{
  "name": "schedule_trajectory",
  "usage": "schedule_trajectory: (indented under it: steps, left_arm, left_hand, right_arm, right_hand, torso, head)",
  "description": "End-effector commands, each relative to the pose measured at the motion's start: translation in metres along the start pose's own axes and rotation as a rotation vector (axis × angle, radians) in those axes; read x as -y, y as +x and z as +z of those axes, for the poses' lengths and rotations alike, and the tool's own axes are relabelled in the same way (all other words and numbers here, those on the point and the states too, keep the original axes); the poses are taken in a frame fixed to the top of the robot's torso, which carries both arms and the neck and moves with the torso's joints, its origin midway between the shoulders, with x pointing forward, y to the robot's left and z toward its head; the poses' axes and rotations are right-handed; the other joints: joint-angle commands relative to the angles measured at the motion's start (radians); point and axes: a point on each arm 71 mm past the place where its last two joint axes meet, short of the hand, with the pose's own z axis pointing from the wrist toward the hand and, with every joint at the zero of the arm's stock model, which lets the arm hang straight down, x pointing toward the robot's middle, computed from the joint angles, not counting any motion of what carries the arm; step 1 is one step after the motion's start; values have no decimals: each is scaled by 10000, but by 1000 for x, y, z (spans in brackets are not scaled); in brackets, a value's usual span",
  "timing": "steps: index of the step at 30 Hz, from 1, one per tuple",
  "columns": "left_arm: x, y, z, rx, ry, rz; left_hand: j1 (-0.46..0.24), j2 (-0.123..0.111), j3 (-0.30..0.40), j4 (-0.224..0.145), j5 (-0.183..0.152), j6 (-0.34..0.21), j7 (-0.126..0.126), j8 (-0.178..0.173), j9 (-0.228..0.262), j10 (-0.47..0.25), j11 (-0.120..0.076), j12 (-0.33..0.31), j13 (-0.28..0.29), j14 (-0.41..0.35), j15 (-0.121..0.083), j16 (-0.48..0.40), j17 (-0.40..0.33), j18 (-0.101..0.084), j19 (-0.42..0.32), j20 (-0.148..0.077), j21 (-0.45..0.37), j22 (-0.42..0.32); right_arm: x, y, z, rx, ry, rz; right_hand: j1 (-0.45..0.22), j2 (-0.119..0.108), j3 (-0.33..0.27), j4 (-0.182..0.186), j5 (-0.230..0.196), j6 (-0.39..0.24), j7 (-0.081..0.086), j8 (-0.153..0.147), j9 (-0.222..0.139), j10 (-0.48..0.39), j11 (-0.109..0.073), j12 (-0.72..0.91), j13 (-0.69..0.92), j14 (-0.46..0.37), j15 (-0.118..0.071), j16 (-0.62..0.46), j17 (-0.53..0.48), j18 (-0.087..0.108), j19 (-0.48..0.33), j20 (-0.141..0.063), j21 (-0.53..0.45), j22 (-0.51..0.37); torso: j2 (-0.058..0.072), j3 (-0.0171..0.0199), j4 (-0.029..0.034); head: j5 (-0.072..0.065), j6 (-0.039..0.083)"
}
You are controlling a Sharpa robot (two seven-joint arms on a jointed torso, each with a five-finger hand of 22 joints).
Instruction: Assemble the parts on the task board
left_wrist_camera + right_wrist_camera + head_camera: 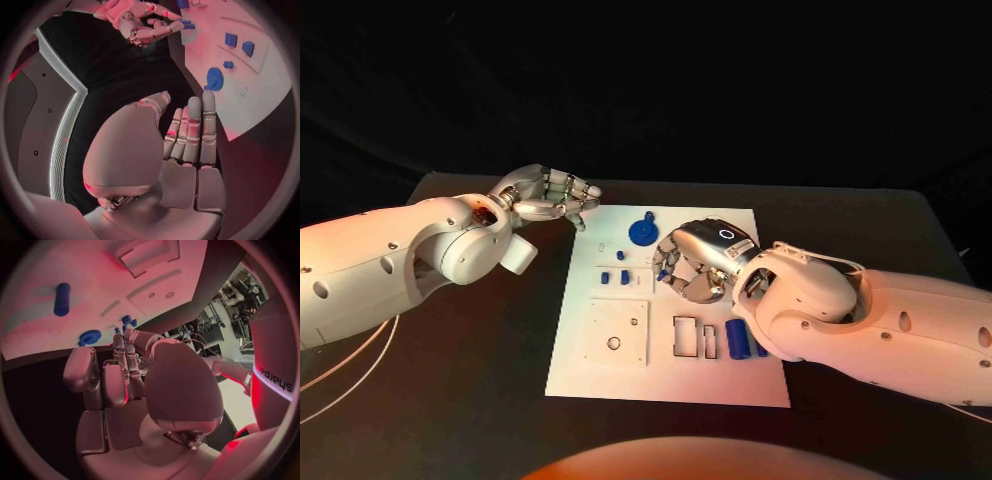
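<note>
Right hand (697, 262) over the middle of the task board (740, 385), fingers curled down toward the small blue parts (626, 277); contents of grasp not determinable. Blue gear (642, 232) just beyond the right hand, toward the board's far edge. Left hand (548, 195) off the board's far left corner, empty, fingers loosely apart. Right hand nearer the parts.

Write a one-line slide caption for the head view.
Right hand hovers over the white task board near the blue gear, while the left hand waits off its far-left corner.
</note>
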Motion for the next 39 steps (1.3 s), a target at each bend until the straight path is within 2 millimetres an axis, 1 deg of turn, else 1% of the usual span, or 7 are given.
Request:
schedule_trajectory:
  steps: [1, 5, 8, 16, 18, 32, 39]
  left_arm:
    - [1, 3, 3, -224, 103, -8]
    - [2, 4, 6, -231, 120, -5]
    - [2, 5, 8, -239, 126, -5]
    - [2, 7, 10, -331, 120, 47]
    - [2, 8, 10, -344, 120, 56]
    - [2, 8, 10, -383, 107, 79]
    - [2, 9, 9, -411, 115, 96]
  left_hand:
    - [-28, -66, 15, -60, 10, -79, 289, -57, -9, -91, -7, -4, -13, 2, 40, -32, -16, 136, 21, 44, -54, -10]
    - [-29, -63, 15, -64, 10, -79, 289, -55, -9, -95, -6, -3, -13, 3, 41, -33, -16, 136, 23, 44, -57, -13]
    - [-29, -63, 15, -64, 10, -79, 289, -55, -9, -95, -6, -3, -13, 3, 41, -33, -16, 136, 23, 44, -57, -13]
    - [-29, -60, 14, -70, 10, -78, 289, -51, -8, -100, -5, 0, -12, 3, 42, -35, -16, 136, 25, 45, -61, -16]
    - [-29, -60, 14, -70, 10, -78, 289, -51, -8, -100, -5, 0, -12, 3, 42, -35, -16, 136, 25, 45, -61, -16]
    - [-29, -60, 14, -70, 10, -78, 289, -51, -8, -100, -5, 0, -12, 3, 42, -35, -16, 136, 25, 45, -61, -16]
    - [-38, -58, 8, -83, 8, -77, 290, -41, -7, -116, -2, 7, -9, -1, 46, -43, -18, 135, 28, 48, -73, -25]
  right_arm:
    - [-6, 9, 2, -261, -336, 246]
    - [-13, 22, 3, -547, -585, 450]
    - [-17, 30, 4, -723, -681, 557]
    - [-22, 46, 6, -1007, -744, 649]
    - [-22, 48, 6, -1054, -750, 643]
    - [-23, 54, 8, -1242, -788, 587]
    - [-21, 57, 9, -1326, -748, 505]
  right_hand:
    - [2, 68, 53, -13, 47, 81, -6, 67, 12, 20, -31, 16, 9, 80, 9, 10, -12, -139, 60, -1, -5, 523]
    - [0, 67, 55, -17, 46, 77, -4, 67, 14, 20, -30, 12, 9, 74, 8, -5, -41, -133, 52, -2, -31, 513]
    - [-2, 65, 54, -19, 44, 74, -2, 67, 15, 19, -30, 10, 9, 74, 8, -7, -44, -134, 54, -2, -28, 515]
    - [-5, 66, 58, -26, 43, 65, 2, 67, 19, 16, -27, 2, 9, 73, 9, -13, -52, -132, 51, -3, -40, 512]
    - [-5, 66, 58, -26, 43, 65, 2, 67, 19, 16, -27, 2, 9, 73, 9, -13, -52, -132, 51, -3, -40, 512]
    - [-11, 74, 65, -39, 41, 50, 8, 67, 26, 12, -23, -11, 10, 71, 11, -23, -66, -134, 57, -4, -30, 519]
    - [-11, 74, 65, -39, 41, 50, 8, 67, 26, 12, -23, -11, 10, 71, 11, -23, -66, -134, 57, -4, -30, 519]
  torso:
    - [-49, -43, 30]
    - [-52, -56, 22]
    - [-55, -53, 16]
    - [-37, -45, 52]
    - [-47, -46, 47]
    - [-49, -50, 26]
    - [-52, -46, 39]
  head:
    - [142, -70]
    - [323, -146]
    - [387, -200]
    - [558, -303]
    - [588, -323]
    - [645, -393]
    - [649, -417]
